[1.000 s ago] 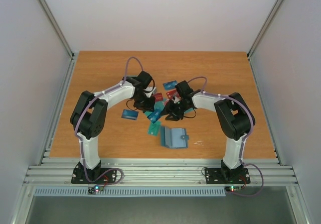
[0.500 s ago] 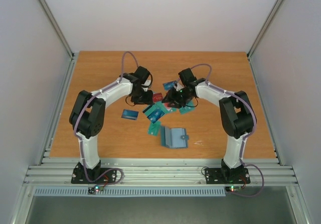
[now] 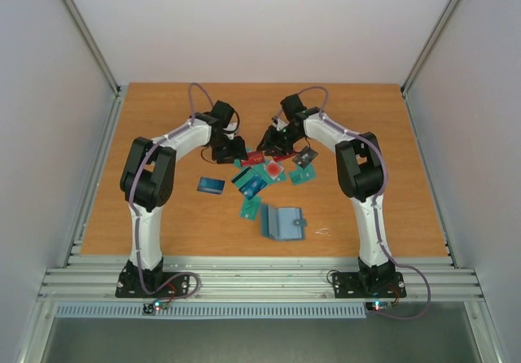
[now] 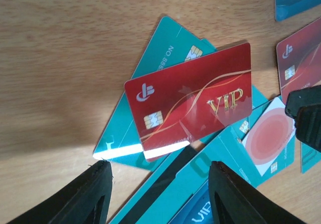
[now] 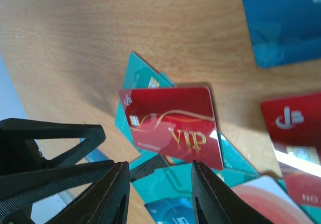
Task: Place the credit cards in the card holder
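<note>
Tabletop point(image 3: 163, 216): card holder point(image 3: 282, 223) (overhead view only).

Both arms have reached farther over the table point(image 3: 163, 119), away from their bases. The left gripper point(image 3: 237, 153) has moved slightly farther out over the pile of credit cards and now stands at the pile's far left edge, just beside the red VIP card point(image 3: 252, 159). The right gripper point(image 3: 269, 147) has moved more: it was low over the middle of the pile and is now at its far side. Its elbow has swung inward too. Where it was, a card with a red circle point(image 3: 273, 169) and a black card point(image 3: 305, 157) are now uncovered.
</note>
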